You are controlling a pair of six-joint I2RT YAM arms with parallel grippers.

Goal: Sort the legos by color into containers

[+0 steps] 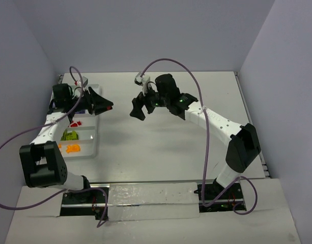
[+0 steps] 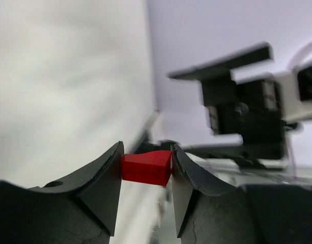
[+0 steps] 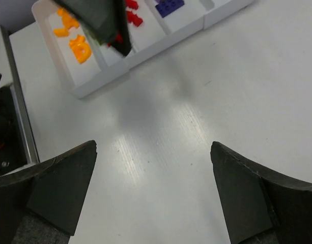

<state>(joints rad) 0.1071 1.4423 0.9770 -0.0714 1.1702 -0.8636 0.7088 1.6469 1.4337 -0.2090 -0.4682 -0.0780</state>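
Red lego (image 2: 145, 169) is pinched between the tips of the left gripper (image 2: 145, 156), with the jaws pressed on its two opposite side faces. In the top view it hangs just off the right edge of the tray (image 3: 102, 84), above the table (image 3: 196, 101). It is held high, but the exact height can't be told.

Right gripper (image 3: 153, 147) has its jaws spread wide with nothing between them. It sits over bare table, near the left gripper but apart from it.

The tray holds sorted legos:
- orange (image 3: 79, 48) in the end slot
- lime green (image 1: 70, 134) next to that
- red (image 3: 133, 18) in the slot after
- purple (image 3: 168, 6) further along

Part of the tray is hidden behind the left gripper.

Handling, my read: the red lego is hard moulded plastic, very light, stiff and not fragile. Its smooth glossy faces make it likely slippery against the pads. It is far smaller than the gripper, so the only workable hold is a tip pinch on flat parallel sides, centred, as it is now. An off-centre squeeze could twist it or shoot it out. When let go it will probably bounce or skitter, so a low drop inside the red slot looks safest. The tray looks thin and light and could shift if bumped.

Writing: no brand, label or text is readable anywhere. The left wrist view is blurred in the background.
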